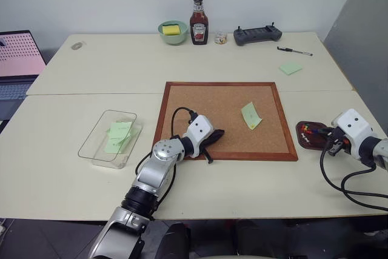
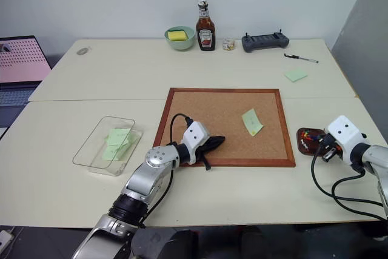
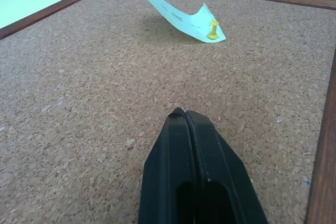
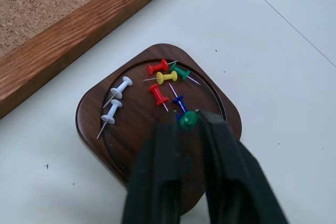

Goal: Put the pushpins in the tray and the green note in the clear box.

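Note:
The dark brown tray (image 4: pixel 97 129) sits on the table just right of the corkboard (image 1: pixel 206 98) and holds several pushpins, among them a red one (image 4: pixel 157 67) and a green one (image 4: pixel 181 72). My right gripper (image 4: pixel 186 124) hangs over the tray's right side, fingers slightly apart, with another green pushpin (image 4: pixel 188 120) at their tips. A green note (image 1: pixel 251 115) lies on the corkboard, fixed by a yellow pin (image 3: pixel 212 29). My left gripper (image 3: pixel 185 115) is shut and empty, resting on the corkboard's near left part. The clear box (image 1: pixel 91 150) stands to the left with green notes inside.
Another green note (image 1: pixel 290 68) and a pen (image 1: pixel 295 51) lie at the far right of the table. A ketchup bottle (image 1: pixel 198 19), a green bowl (image 1: pixel 173 33) and a black controller (image 1: pixel 257 34) line the far edge. A laptop (image 1: pixel 18 59) sits at the left.

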`<state>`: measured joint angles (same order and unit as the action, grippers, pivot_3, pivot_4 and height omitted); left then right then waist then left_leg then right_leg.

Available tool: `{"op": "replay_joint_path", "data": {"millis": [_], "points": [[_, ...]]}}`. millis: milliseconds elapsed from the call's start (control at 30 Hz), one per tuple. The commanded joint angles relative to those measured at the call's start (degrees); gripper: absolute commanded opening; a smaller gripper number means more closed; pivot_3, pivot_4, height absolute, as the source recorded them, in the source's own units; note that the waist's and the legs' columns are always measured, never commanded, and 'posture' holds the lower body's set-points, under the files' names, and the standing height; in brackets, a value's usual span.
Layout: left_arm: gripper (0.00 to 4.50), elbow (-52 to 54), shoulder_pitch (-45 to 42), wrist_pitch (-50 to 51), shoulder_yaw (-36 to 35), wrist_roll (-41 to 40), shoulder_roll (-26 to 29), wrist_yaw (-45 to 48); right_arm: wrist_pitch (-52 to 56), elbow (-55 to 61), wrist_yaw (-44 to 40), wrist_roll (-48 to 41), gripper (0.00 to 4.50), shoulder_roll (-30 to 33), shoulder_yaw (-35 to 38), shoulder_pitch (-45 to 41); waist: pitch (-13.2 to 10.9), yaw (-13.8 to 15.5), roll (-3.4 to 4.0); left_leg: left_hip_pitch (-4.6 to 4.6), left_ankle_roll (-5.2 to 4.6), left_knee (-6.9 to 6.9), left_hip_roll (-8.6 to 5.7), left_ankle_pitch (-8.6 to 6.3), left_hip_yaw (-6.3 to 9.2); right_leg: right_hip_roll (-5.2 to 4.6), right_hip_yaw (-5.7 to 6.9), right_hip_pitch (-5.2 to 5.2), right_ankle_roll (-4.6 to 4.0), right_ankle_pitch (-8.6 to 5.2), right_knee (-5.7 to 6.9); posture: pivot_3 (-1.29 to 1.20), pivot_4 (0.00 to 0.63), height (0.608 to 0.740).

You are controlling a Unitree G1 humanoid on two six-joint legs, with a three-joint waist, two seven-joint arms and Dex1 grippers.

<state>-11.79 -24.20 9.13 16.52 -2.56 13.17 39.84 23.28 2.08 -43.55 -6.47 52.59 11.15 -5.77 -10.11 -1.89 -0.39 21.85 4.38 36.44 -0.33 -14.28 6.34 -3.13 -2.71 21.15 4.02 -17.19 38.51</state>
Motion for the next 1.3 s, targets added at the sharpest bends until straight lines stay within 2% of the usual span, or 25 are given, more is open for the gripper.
{"op": "replay_joint_path", "data": {"millis": [33,167,333,467,667,933,1267,1300], "points": [[0.0,-2.34,2.45,1.01,2.17,1.4,0.07,0.87,1.59,1.31,-0.15,-1.15,1.54,0.43,1.68,-1.19,0.0,0.0,0.0,0.0,0.0,0.0,0.0,0.0,0.0,0.0,0.0,0.0,0.0,0.0,0.0,0.0,0.15,0.74],[0.0,-2.34,2.48,1.01,2.1,1.42,0.15,0.9,3.28,2.32,-0.44,-2.48,2.46,0.87,2.95,-1.58,0.0,0.0,0.0,0.0,0.0,0.0,0.0,0.0,0.0,0.0,0.0,0.0,0.0,0.0,0.0,0.0,0.15,0.74],[0.0,-2.48,2.41,0.92,2.05,1.41,0.27,1.06,6.25,5.6,-1.81,-6.7,3.39,0.35,4.68,-3.14,0.02,-0.04,0.03,0.0,0.0,0.0,0.0,0.0,0.0,0.0,0.0,0.0,0.0,0.0,0.0,0.0,0.15,0.74],[0.0,-2.67,2.33,0.85,1.99,1.41,0.32,1.12,8.66,9.66,-1.51,-10.44,3.39,-2.77,3.01,-5.5,0.02,-0.03,0.03,0.0,0.0,0.0,0.01,0.0,0.02,0.0,0.02,-0.01,0.0,0.0,0.0,0.0,0.15,0.74],[0.0,-2.98,2.17,0.67,1.72,1.42,0.16,0.86,9.61,12.6,0.28,-11.55,3.39,-10.4,-4.45,-8.76,0.04,-0.04,-0.03,0.01,0.0,-0.01,0.01,0.0,0.03,0.0,0.03,-0.01,0.0,0.0,-0.03,0.0,0.15,0.74],[0.0,-2.56,2.52,0.63,1.55,1.69,0.4,0.38,6.72,7.58,0.86,-7.6,3.39,-16.12,-13.05,-14.06,0.05,-0.02,0.0,0.02,0.0,-0.01,0.0,0.0,0.05,0.0,0.03,0.02,-0.01,0.0,-0.01,0.0,0.15,0.74],[0.0,-2.19,2.86,0.87,1.59,1.69,0.24,-0.12,1.15,-1.51,0.92,-3.25,3.39,-19.39,-17.49,-18.84,0.05,-0.08,0.0,0.01,0.0,-0.02,0.01,0.0,0.06,0.01,0.05,0.05,-0.01,0.0,0.01,0.0,0.15,0.74],[0.0,-2.21,2.83,0.89,1.61,1.69,0.19,-0.13,0.62,-2.48,1.0,-2.84,3.23,-19.65,-17.52,-19.3,0.05,-0.13,0.0,-0.01,0.0,-0.02,0.01,0.0,0.06,0.01,0.05,0.04,-0.01,0.0,0.01,0.0,0.15,0.74]]}}
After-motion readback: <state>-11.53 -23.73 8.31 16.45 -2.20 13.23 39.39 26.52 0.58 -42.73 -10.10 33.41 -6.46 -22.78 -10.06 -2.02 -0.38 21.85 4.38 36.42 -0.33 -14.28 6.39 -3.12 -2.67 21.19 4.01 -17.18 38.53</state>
